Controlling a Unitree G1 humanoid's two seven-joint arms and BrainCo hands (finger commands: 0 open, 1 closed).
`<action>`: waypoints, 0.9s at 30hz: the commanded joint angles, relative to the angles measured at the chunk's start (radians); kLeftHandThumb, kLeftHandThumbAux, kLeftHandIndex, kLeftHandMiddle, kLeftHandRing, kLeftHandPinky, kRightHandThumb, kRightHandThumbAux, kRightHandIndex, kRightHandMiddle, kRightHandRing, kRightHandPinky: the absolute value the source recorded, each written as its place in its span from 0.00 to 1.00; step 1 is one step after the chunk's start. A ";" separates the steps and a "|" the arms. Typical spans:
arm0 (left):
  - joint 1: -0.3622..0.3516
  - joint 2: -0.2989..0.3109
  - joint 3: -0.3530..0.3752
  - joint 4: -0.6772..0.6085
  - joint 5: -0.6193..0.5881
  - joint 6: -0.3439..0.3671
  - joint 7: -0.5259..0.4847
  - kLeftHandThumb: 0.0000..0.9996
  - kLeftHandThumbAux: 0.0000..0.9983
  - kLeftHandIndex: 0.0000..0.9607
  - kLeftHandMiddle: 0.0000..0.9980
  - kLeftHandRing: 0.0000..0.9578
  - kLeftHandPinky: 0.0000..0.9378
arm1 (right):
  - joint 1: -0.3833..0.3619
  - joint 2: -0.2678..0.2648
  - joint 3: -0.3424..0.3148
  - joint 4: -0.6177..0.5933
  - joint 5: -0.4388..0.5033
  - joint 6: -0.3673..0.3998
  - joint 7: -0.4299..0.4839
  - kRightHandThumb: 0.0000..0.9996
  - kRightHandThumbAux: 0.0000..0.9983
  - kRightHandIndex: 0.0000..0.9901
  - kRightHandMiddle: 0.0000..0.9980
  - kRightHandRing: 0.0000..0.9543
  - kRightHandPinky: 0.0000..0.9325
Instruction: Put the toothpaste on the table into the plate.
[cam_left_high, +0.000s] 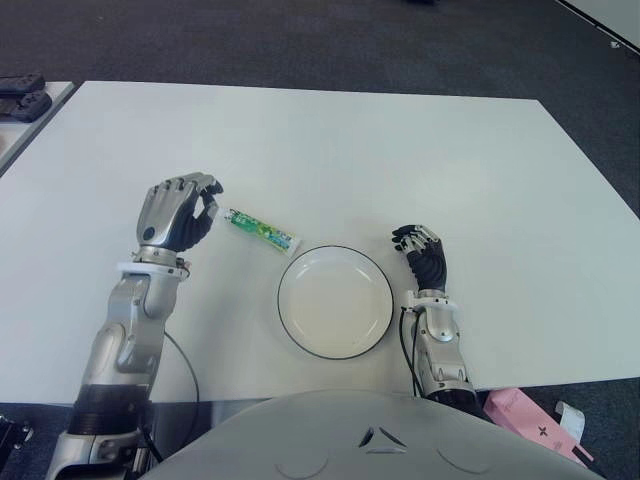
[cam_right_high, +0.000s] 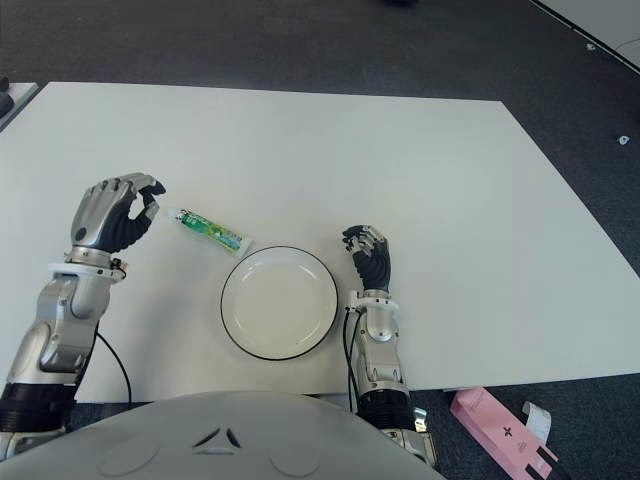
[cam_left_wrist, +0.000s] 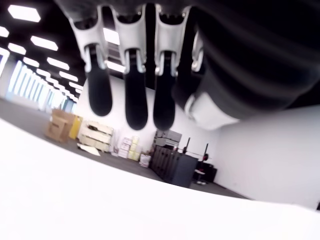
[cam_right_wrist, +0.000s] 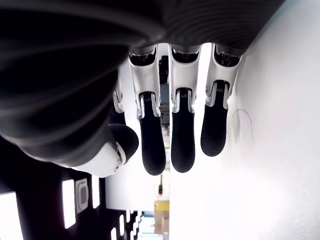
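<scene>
Toothpaste (cam_left_high: 260, 231) not on the plate (cam_left_high: 335, 341) yet

Left robot hand (cam_left_high: 178, 214) hovers beside it, loosely curled, empty; right robot hand (cam_left_high: 424, 258) relaxed, empty, to the right of the plate.

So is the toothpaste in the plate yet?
Not yet. The toothpaste lies flat on the table, just outside the empty plate, beside the left robot hand.

Parts cut off or unreadable
Pink box (cam_left_high: 535, 425) runs off the bottom edge; toothpaste (cam_left_high: 260, 231) label lettering too small to read; dark objects (cam_left_high: 22, 95) at the left edge, possibly controllers.

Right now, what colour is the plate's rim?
Black rim on a white plate, clearest in the left eye view.
</scene>
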 joint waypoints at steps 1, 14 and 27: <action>-0.036 0.035 -0.034 0.002 0.067 0.057 -0.035 0.55 0.43 0.35 0.36 0.39 0.42 | 0.003 0.008 -0.006 0.030 0.011 0.022 -0.002 0.71 0.73 0.43 0.48 0.48 0.49; -0.183 0.168 -0.102 0.148 0.117 0.105 -0.108 0.55 0.25 0.05 0.11 0.12 0.16 | -0.011 0.024 -0.009 0.049 0.016 0.017 -0.019 0.71 0.73 0.43 0.47 0.48 0.49; -0.346 0.299 -0.271 0.358 0.118 -0.031 -0.172 0.47 0.20 0.00 0.00 0.00 0.00 | -0.006 0.024 0.001 0.040 -0.001 0.029 -0.050 0.71 0.73 0.43 0.47 0.47 0.47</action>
